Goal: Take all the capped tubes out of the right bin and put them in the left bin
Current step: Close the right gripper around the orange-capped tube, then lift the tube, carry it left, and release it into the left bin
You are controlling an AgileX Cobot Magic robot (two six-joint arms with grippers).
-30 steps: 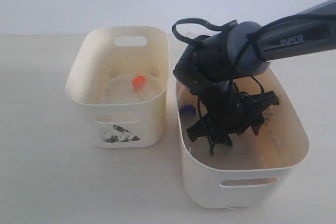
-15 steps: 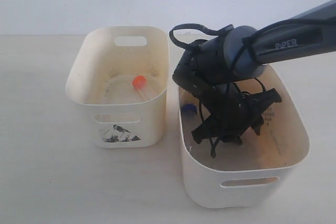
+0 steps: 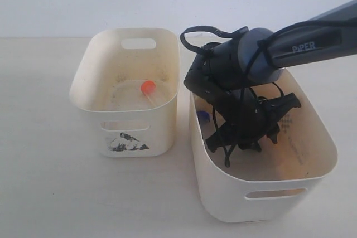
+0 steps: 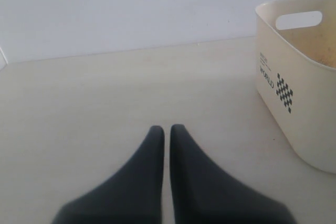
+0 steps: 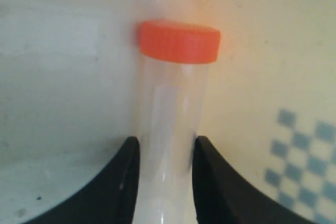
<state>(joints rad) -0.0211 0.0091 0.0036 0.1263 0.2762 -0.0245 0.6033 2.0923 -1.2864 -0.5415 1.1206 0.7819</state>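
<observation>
Tabletop (image 3: 44,193): right bin (image 3: 223,193) shifted; right jaws pinch orange-capped tube (image 5: 170,114); left jaws pressed together.

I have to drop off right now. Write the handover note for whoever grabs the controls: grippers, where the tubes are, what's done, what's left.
The right gripper is down inside the right bin, closed on an orange-capped tube that is not yet lifted out.
The left gripper is shut and empty, over the table.
Done: a second orange-capped tube lies in the left bin.
In the right bin, a blue cap shows by the wall nearest the left bin. The arm hides the rest, so recount once it lifts.
Left: carry the held tube across, then whatever remains.
</observation>
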